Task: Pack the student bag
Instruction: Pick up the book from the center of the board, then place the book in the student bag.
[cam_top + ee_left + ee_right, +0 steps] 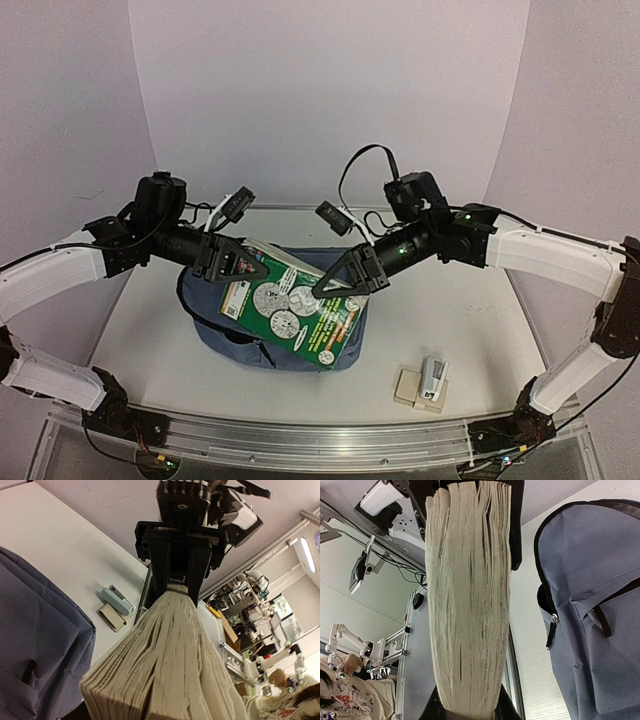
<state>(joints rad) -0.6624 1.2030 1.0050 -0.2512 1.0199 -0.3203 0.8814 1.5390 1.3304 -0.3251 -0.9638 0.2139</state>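
A thick paperback book [295, 310] with a green and white cover hangs slanted above the student bag [213, 325], a slate-blue backpack lying on the table. My left gripper [240, 265] is shut on the book's upper left edge. At the opposite edge my right gripper [346, 280] is shut on it too. The wrist views are filled by the cream page block [165, 655] [470, 605], with each arm's black fingers at the far end. The bag [600, 605] lies beside the book, its dark zipper pull [551, 630] hanging; how far it is unzipped is hidden.
A pale blue stapler [432, 377] lies on a beige pad [409, 390] near the front right of the white table [460, 310]; it also shows in the left wrist view, stapler [116, 600]. The metal rail [300, 440] runs along the near edge.
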